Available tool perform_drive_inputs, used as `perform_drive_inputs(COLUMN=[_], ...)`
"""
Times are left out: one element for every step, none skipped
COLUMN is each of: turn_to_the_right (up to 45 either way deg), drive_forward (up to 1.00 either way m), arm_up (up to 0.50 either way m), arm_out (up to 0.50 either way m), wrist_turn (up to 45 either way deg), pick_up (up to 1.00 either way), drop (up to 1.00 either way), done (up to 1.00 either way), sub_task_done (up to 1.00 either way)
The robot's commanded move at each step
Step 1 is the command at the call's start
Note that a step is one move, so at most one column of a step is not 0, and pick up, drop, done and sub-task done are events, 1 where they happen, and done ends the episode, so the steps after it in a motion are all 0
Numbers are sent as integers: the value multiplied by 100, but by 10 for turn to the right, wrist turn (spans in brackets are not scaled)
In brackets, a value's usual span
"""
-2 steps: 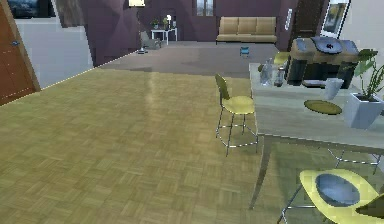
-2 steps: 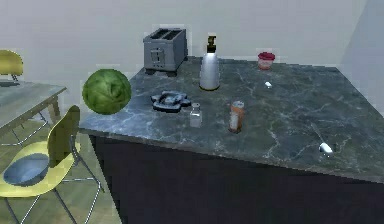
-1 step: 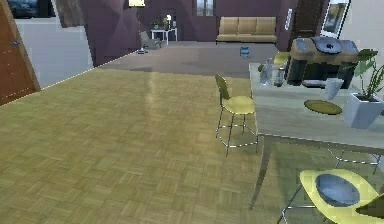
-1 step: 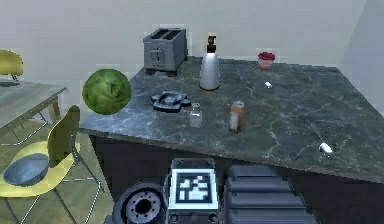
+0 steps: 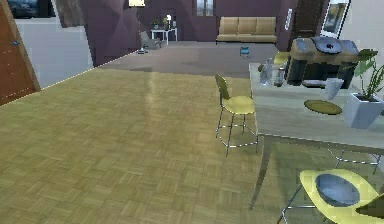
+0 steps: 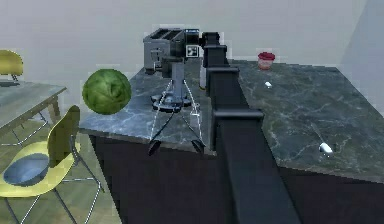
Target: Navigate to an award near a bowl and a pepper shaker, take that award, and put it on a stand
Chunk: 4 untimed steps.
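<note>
In the arm side view my dark arm (image 6: 235, 120) reaches out over a dark marble counter (image 6: 300, 110). My gripper (image 6: 177, 146) hangs left of the arm's far end, its thin fingers (image 6: 156, 146) spread down toward the counter's near edge. A small pale bluish shape (image 6: 180, 100) sits between the fingers above the countertop, and I cannot tell whether the gripper holds anything. A round green leafy ball (image 6: 106, 90) is at the counter's left end. A small red bowl-like thing (image 6: 266, 60) stands at the back. Two tiny white objects (image 6: 325, 148) lie on the counter's right part.
A grey appliance (image 6: 160, 45) stands on the counter behind the gripper. A yellow chair (image 6: 45, 160) and a table (image 6: 20, 100) are to the left. Ahead, a table (image 5: 300, 120) bears a coffee machine (image 5: 325, 60) and a potted plant (image 5: 365, 95), with yellow chairs (image 5: 238, 105) beside it. Bare wood floor (image 5: 120, 130) leads to a sofa (image 5: 248, 30).
</note>
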Motion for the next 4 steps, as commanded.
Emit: perform_drive_inputs(turn_to_the_right=[0, 0, 0, 0], drive_forward=[0, 0, 0, 0], arm_up=[0, 0, 0, 0], arm_out=[0, 0, 2, 0], wrist_turn=[450, 450, 0, 450], pick_up=[0, 0, 0, 0], drop=[0, 0, 0, 0], done=[0, 0, 0, 0], sub_task_done=[0, 0, 0, 0])
